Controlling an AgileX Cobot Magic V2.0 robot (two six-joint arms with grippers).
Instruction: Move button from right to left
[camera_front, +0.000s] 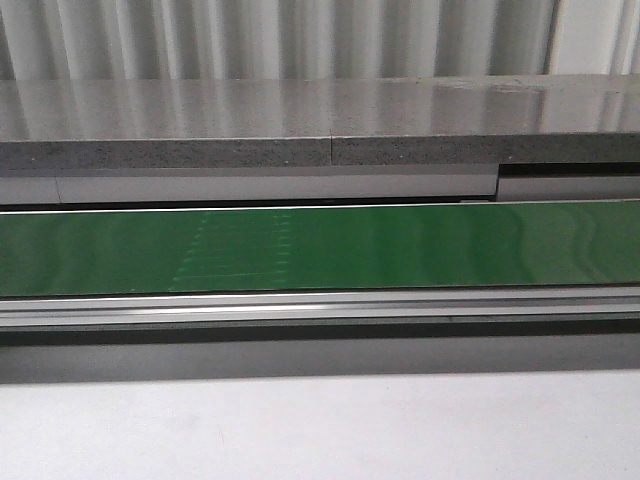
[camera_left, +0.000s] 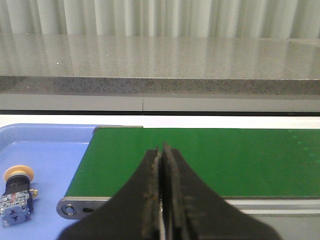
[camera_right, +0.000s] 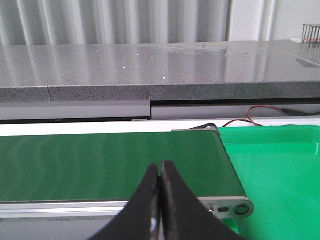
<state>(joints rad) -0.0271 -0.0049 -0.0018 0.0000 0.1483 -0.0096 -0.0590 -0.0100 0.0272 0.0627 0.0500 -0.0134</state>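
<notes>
**Both claws pinched shut and empty, button lying in the blue tray**

My left claw (camera_left: 161, 192) sits nearest my left wrist camera, its two black fingers (camera_left: 150, 200) pressed together with only a thin seam between them, gripping nothing. At about ten o'clock from it, low beside me, the button (camera_left: 16, 195) lies on its side in the blue tray (camera_left: 55, 150): yellow-orange cap toward the far side, black collar under it, the blue-and-clear contact block nearest. It is apart from my claw and just beside the rounded end of the green belt (camera_left: 200, 160), whose grey end plate (camera_left: 80, 207) overlaps the tray's edge. The belt stretches off toward three o'clock.

My right claw (camera_right: 160, 195) is closed the same way, fingers (camera_right: 172, 200) touching, with nothing between them. Beyond it the belt (camera_right: 110, 165) ends at about two o'clock, and there a bright green tray (camera_right: 280, 170) takes over. Red and black wires (camera_right: 250, 116) curl behind that tray, at one o'clock.

From the front camera neither claw shows. Nearest is the pale bench (camera_front: 320, 430), then a metal rail (camera_front: 320, 308), then the green belt (camera_front: 320, 245) running from nine to three o'clock. Farthest, at twelve o'clock, a grey speckled stone ledge (camera_front: 300, 125) runs along, backed by a ribbed light wall (camera_front: 300, 35).
</notes>
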